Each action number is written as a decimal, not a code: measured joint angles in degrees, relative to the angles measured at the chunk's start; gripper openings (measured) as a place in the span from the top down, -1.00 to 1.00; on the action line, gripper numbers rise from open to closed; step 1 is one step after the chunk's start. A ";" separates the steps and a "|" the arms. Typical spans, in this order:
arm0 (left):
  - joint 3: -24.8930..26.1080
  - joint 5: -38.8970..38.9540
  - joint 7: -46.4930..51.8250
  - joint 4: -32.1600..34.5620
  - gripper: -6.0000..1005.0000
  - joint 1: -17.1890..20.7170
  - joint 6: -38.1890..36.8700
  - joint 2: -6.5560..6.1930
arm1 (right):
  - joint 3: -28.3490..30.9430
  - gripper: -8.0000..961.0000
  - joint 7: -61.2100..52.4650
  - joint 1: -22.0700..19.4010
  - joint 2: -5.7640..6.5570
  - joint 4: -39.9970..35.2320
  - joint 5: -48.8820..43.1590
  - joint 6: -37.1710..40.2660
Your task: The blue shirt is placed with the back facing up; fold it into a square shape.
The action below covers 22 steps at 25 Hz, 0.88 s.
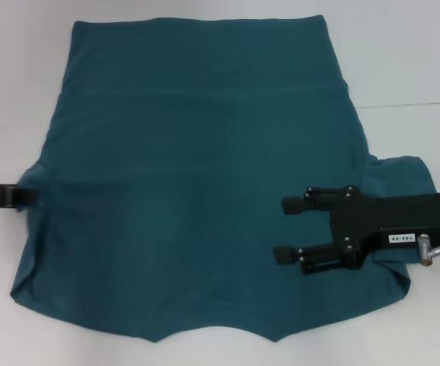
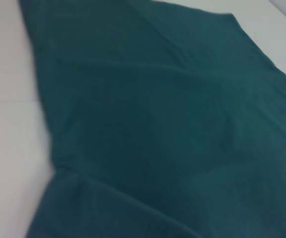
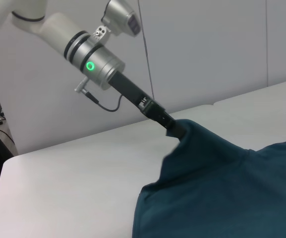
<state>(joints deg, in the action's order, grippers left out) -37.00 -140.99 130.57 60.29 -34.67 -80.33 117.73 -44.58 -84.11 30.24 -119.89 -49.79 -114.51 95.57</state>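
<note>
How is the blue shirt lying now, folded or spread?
Mostly spread: the blue shirt lies open on the table, only its left sleeve lifted by the left gripper.

A plain white table is seen all around, with bare surface showing at 1 o'clock, 9 o'clock and 5 o'clock in the head view. A faint seam line is noticed at about 2 o'clock. Behind the table, pale wall panels and a thin vertical joint are seen, pretty much it.
</note>
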 joint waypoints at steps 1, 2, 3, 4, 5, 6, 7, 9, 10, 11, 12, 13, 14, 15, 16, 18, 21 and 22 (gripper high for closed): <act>-1.40 -0.04 0.38 -0.04 0.95 -0.29 0.21 0.10 | 0.02 -0.90 0.04 -0.03 0.00 0.12 0.00 0.02; -2.65 -0.07 0.71 -0.08 0.94 -0.54 0.44 0.21 | 0.04 -0.90 0.05 -0.04 0.00 0.22 0.00 0.01; -4.21 -0.10 1.00 -0.18 0.93 -0.82 0.70 0.43 | 0.05 -0.90 0.05 -0.06 0.00 0.35 0.01 0.02; -5.48 -0.11 1.18 -0.26 0.92 -1.04 1.00 0.61 | 0.06 -0.90 0.10 -0.10 0.02 0.41 0.04 0.03; -7.22 -0.13 1.35 -0.40 0.91 -1.36 1.40 0.96 | 0.06 -0.90 0.21 -0.11 0.03 0.46 0.09 0.03; -8.18 -0.22 1.47 -0.50 0.90 -1.52 1.78 1.23 | 0.07 -0.90 0.36 -0.13 0.04 0.46 0.13 0.03; -9.62 -0.48 1.78 -0.67 0.89 -1.81 2.41 1.61 | 0.08 -0.90 0.54 -0.13 0.04 0.50 0.16 0.03; -12.16 -1.33 2.62 -1.25 0.88 -2.39 3.79 2.13 | 0.03 -0.90 0.79 -0.13 0.00 0.63 0.24 0.02; -13.52 -1.80 3.02 -1.75 0.87 -2.76 4.49 2.35 | -0.03 -0.90 0.87 -0.12 -0.01 0.78 0.29 0.01; -14.21 -2.08 3.20 -2.30 0.86 -3.12 5.08 2.47 | -0.10 -0.90 0.96 -0.10 -0.01 0.94 0.32 0.00; -15.04 -2.31 3.36 -3.19 0.85 -3.65 5.77 2.66 | -0.17 -0.90 1.12 -0.04 -0.01 1.20 0.33 -0.01; -15.70 -2.43 3.44 -4.48 0.84 -4.37 6.58 2.87 | -0.19 -0.90 1.38 0.04 0.00 1.45 0.34 -0.03; -15.89 -2.48 3.47 -5.46 0.83 -4.87 7.17 3.02 | -0.18 -0.90 1.75 0.11 -0.01 1.76 0.34 -0.05; -16.06 -2.55 3.53 -6.94 0.82 -5.66 7.92 3.26 | -0.13 -0.90 1.98 0.12 0.00 1.86 0.35 -0.07; -16.05 -2.59 3.66 -8.15 0.81 -6.28 8.62 3.46 | -0.09 -0.90 2.18 0.12 0.00 1.98 0.35 -0.09; -16.06 -2.55 4.07 -9.49 0.79 -7.08 9.78 4.06 | -0.06 -0.90 2.41 0.15 0.04 2.10 0.35 -0.35; -16.15 -2.29 4.23 -9.63 0.77 -7.71 9.88 5.01 | -0.04 -0.90 3.02 0.23 0.10 2.14 0.35 -0.49; -16.17 -2.15 4.24 -9.59 0.76 -7.98 9.53 5.18 | 0.04 -0.90 3.34 0.26 0.10 2.14 0.35 -0.54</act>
<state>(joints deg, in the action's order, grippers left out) -53.17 -143.15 134.80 50.71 -42.65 -70.80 122.91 -44.54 -80.78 30.51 -119.79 -47.65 -114.16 95.03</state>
